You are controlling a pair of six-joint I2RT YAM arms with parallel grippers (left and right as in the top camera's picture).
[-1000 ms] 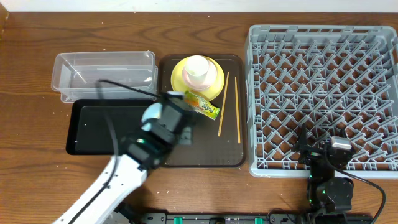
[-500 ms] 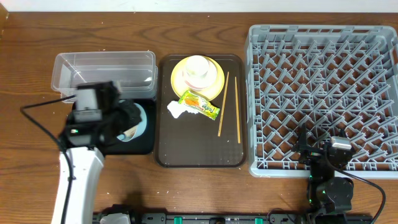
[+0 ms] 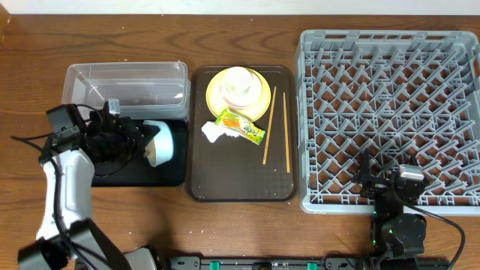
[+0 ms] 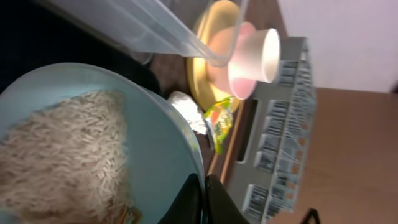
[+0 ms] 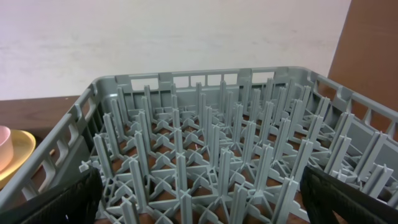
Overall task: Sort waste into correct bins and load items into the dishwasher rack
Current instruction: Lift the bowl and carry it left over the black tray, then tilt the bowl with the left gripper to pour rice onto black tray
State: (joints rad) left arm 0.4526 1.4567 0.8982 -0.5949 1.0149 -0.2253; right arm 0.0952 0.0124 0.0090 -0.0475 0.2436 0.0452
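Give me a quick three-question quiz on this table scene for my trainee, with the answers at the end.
1. True or false: the left tool grips the tilted light blue bowl over the black tray.
2. The snack wrapper lies on: A the black tray, B the brown tray, C the dishwasher rack.
3. How many items are in the dishwasher rack?
Key: 1 true; 2 B; 3 none.
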